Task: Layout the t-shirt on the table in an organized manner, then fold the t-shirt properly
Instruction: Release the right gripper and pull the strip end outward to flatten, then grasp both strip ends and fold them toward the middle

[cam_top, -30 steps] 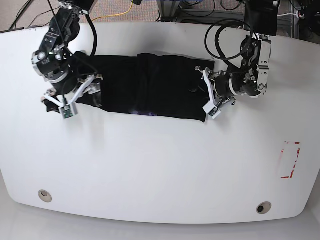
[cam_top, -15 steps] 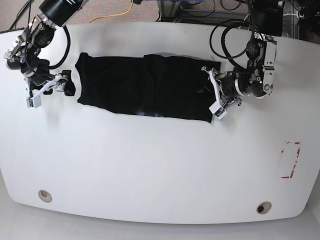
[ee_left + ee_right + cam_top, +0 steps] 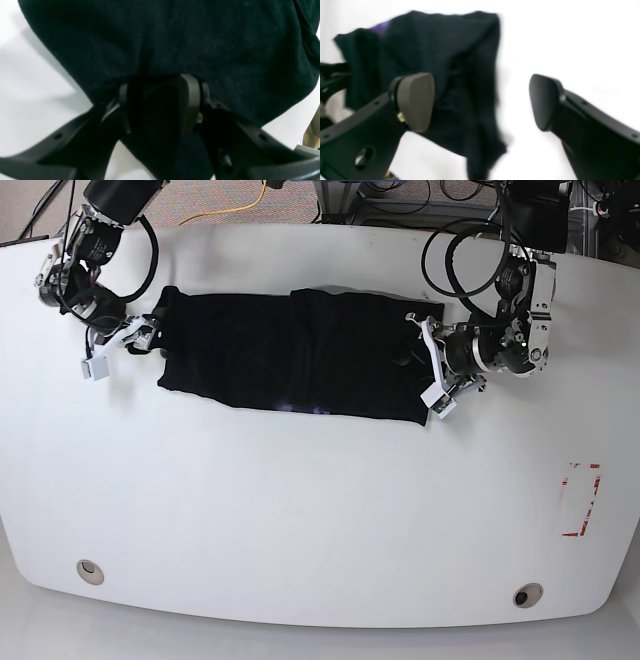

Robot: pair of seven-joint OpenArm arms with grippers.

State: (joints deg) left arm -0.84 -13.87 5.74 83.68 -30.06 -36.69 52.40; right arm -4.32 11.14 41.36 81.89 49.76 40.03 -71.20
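Two grippers, left gripper (image 3: 160, 107) part open above t-shirt (image 3: 290, 355), right gripper (image 3: 482, 102) agape

Readable text: none in any view.
Black cloth t-shirt (image 3: 290, 355): no lettering legible.
Glossy white table (image 3: 300, 510): no lettering; only a red tape rectangle (image 3: 581, 500).

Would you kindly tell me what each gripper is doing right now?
Left gripper: part open above the t-shirt.
Right gripper: open, holding nothing.
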